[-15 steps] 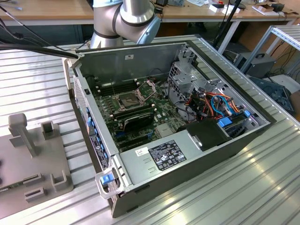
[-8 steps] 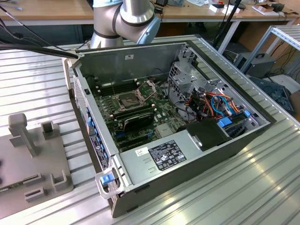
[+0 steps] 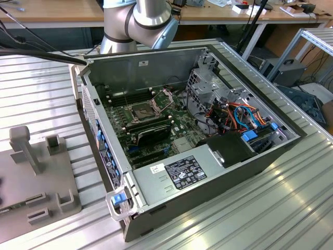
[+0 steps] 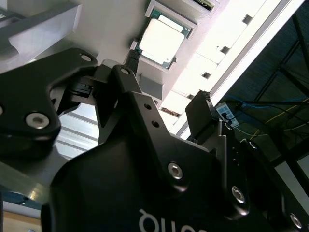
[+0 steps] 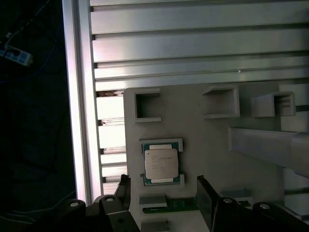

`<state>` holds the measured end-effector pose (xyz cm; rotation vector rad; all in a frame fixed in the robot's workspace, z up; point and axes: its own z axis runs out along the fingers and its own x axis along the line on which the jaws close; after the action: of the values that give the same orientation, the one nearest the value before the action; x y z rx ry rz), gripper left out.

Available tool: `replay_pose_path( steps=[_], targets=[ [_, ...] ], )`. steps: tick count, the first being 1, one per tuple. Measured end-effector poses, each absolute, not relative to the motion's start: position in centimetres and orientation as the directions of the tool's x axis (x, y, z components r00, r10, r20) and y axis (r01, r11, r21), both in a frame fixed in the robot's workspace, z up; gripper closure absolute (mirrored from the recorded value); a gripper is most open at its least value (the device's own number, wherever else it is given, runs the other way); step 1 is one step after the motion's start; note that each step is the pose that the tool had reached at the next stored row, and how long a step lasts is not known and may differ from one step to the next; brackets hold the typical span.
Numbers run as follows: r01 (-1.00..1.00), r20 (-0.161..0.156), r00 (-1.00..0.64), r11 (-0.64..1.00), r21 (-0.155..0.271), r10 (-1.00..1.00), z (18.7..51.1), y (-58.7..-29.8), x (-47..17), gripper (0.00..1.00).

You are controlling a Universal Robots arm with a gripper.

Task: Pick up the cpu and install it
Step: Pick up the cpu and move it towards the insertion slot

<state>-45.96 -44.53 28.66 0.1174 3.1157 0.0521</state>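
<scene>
My claw (image 5: 164,199) is open. Its two black fingers (image 5: 206,198) stand wide apart, and they are not holding anything. In the second wrist view I see the claw (image 4: 166,84) the same way, with its fingers (image 4: 203,113) spread.

Just past the fingertips lies the cpu (image 5: 163,163). It is a small flat square with a dull silver top and a thin green edge. It lines up with the gap between the fingers, but the claw is not touching it. In the second wrist view the cpu (image 4: 161,41) lies flat in the same spot. It sits in a little grey frame (image 5: 161,143) that hugs its edges.

The frame is part of a grey plate (image 5: 212,145). The plate also has small open boxes (image 5: 145,106) and a long grey bar (image 5: 265,145) on it. The plate lies on a table of shiny metal slats (image 5: 193,43).

In the exterior view, the grey plate (image 3: 52,177) is at the exterior view's left on the slatted table (image 3: 250,208). Beside it, toward the exterior view's right, lies an open computer case (image 3: 140,67). Inside is a green board (image 3: 182,122) with a square metal socket (image 3: 143,110), and the socket's plate is tipped up. The silver robot arm (image 3: 140,21) stands behind the case.
</scene>
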Motion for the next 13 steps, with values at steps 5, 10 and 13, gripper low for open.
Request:
replay_pose_path(
  steps=[5, 10, 13],
  targets=[
    [0.075, -0.022, -0.997, 0.997, 0.034, 0.076, 28.66, -44.53, -45.96, 0.34],
    [0.075, -0.022, -0.997, 0.997, 0.034, 0.076, 28.59, -44.54, -45.97, 0.34],
    [0.075, -0.022, -0.997, 0.997, 0.034, 0.076, 28.21, -44.53, -45.97, 0.34]
  ],
)
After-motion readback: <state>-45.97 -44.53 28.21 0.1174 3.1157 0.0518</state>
